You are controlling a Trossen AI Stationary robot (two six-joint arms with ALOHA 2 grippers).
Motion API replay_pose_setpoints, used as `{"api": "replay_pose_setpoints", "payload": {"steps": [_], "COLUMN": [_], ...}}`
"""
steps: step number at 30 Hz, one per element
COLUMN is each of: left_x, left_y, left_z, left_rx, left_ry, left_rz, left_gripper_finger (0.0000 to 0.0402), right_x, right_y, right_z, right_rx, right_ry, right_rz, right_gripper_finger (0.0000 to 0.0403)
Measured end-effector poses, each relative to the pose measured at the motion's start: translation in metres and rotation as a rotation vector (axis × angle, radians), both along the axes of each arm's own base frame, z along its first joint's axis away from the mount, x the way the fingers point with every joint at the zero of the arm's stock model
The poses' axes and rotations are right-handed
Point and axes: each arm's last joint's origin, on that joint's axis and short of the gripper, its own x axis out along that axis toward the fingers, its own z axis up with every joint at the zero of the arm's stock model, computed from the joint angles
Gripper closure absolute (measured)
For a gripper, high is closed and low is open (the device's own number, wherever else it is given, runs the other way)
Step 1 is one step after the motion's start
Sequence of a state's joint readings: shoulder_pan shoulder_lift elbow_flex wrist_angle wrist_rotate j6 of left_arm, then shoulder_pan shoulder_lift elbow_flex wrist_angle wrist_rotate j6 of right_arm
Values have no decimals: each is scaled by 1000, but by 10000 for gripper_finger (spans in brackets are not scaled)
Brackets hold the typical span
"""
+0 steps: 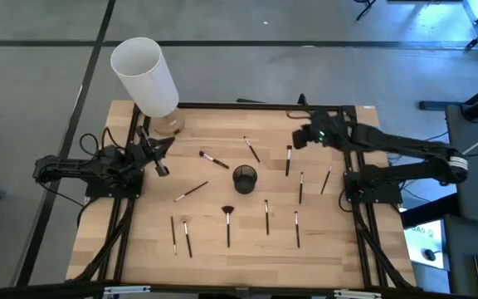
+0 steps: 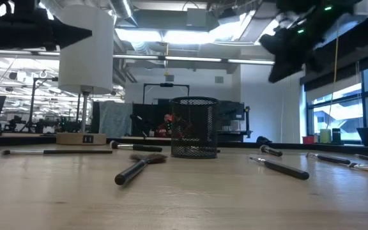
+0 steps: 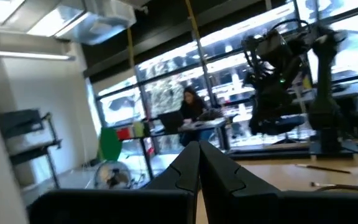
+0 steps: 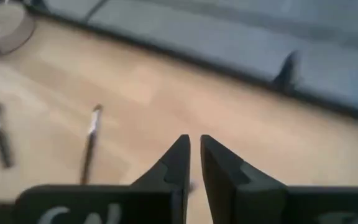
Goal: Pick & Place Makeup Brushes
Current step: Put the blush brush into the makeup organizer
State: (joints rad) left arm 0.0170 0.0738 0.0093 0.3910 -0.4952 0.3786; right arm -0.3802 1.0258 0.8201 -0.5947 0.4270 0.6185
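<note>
Above the table's 1 o'clock edge, the right gripper (image 1: 299, 139), fingers slightly apart, should spread before descending squarely over the nearest makeup brush (image 1: 288, 159).

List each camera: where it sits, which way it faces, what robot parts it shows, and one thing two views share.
High: overhead, straight down; both arms, left hand, right hand, brushes around the mesh cup.
Low: table height, level toward the room; an arm overhead.
Left wrist: looks across the table past the closed left hand.
Right wrist: looks down at the table past the nearly closed right hand.
Shared: high and low both show the mesh cup.
</note>
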Motion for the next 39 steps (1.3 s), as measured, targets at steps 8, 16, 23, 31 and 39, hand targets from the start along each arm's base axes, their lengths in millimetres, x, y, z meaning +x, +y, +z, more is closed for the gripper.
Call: {"api": "replay_pose_setpoints", "payload": {"steps": [8,16,23,31,39], "left_x": [8,18,27,32,33], "left_y": [2,2,2,3,3], "left_z": [-8,-15,-26,-34,-38], "left_rx": [-75,-90,-217,-291,-299], "left_ry": [68,134,169,205,225], "left_rz": [48,44,26,41,78], "left_gripper_finger": [393,394,393,393,394], "right_x": [22,37,56,73,74], "right_y": [-49,-64,-63,-52,-50], "right_z": [-24,-64,-93,-121,-135], "right_rx": [322,509,577,689,714], "right_ry": [130,231,286,323,405], "right_rz": [-83,-72,-28,37,73], "right_gripper_finger": [282,250,249,249,314]}}
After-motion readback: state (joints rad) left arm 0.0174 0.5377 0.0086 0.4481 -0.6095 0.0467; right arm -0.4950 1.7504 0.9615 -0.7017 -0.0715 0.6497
